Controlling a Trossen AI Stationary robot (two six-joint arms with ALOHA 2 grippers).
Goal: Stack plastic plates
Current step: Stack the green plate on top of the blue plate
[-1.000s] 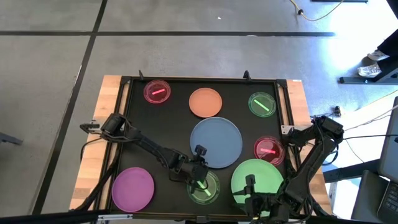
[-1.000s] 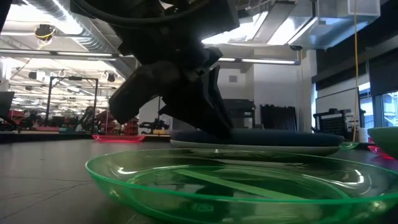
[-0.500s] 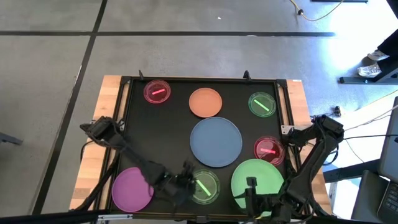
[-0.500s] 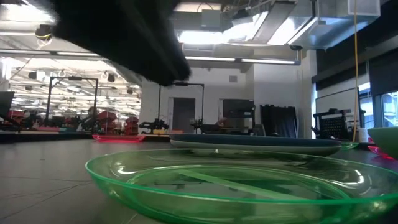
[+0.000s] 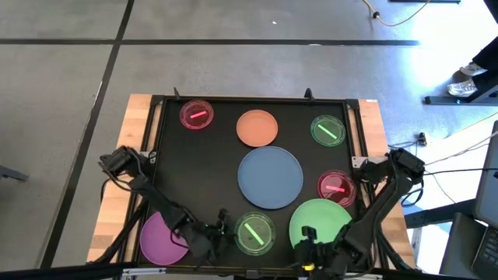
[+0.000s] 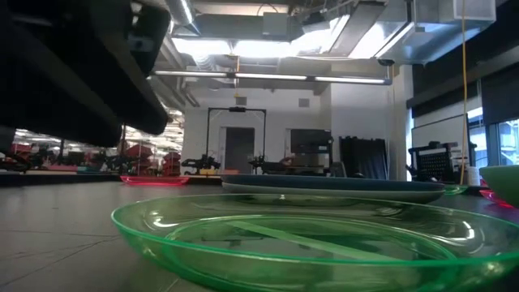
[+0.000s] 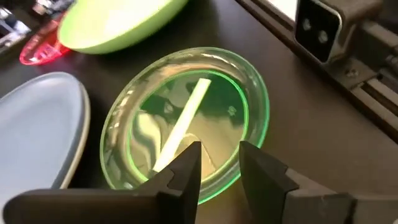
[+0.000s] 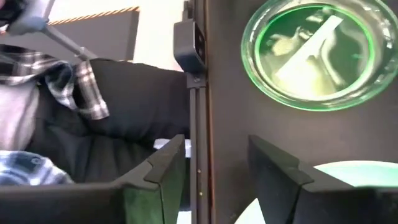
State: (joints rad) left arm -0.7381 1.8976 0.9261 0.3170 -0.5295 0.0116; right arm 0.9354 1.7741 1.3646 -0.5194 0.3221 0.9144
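A small green plate [image 5: 254, 233] with a stripe lies flat on the black mat near the front edge, also in the left wrist view [image 7: 186, 118] and low view [image 6: 300, 235]. My left gripper [image 5: 220, 232] stands open just left of it, fingertips [image 7: 189, 165] at its rim and apart from it. A large blue-grey plate [image 5: 270, 177] lies mid-table, a light green one [image 5: 323, 224] at front right. My right gripper [image 5: 306, 237] hovers open at that plate's near-left rim [image 8: 348, 180]. Purple [image 5: 162, 237], orange [image 5: 257, 128], two pink-red [image 5: 196, 115] [image 5: 336, 187] and another green plate [image 5: 327, 130] lie singly.
A raised black frame [image 5: 156, 140] runs around the mat, with wooden table margins outside it. A camera mount [image 7: 317, 25] sits on the near rail. A person in a plaid sleeve [image 8: 74, 87] sits past the near edge. Bare mat lies between the plates.
My left gripper has drawn back from over the small green plate toward the table's left and near edges, and its arm has swung left with it. The small green plate has stayed where it was. My right gripper has rolled a little at the wrist.
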